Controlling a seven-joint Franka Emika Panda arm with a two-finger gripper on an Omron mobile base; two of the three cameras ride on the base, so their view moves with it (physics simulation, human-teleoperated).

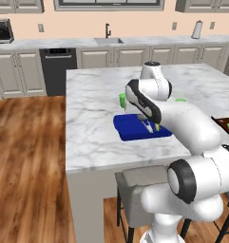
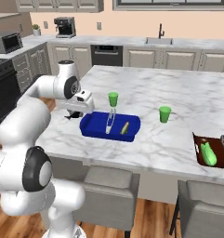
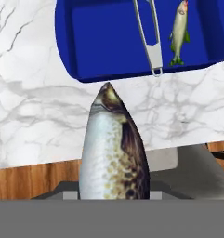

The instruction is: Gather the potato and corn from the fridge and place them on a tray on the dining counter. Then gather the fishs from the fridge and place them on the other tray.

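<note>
Holding a second fish nose-out, the gripper sat just off the near-left edge of the blue tray, clamped narrow on that fish's body. In the hand view the fish stuck straight out along the gripper's line, and its pointed head was aimed right at the tray's near rim, with a strip of bare marble between the two.

So the tray lay dead ahead of the gripper, along the fish's own long axis. Looked to me like the coming move was basically a push forward over the rim, then a drop.

One fish was already in there, lying lengthwise to the right of the tray's arched metal handle. The open floor on the other side of that handle seemed the obvious landing spot, and the handle was the thing I'd worry about clipping.

Over on the dining counter the brown tray already had the corn on it; I couldn't make out the potato.
</note>
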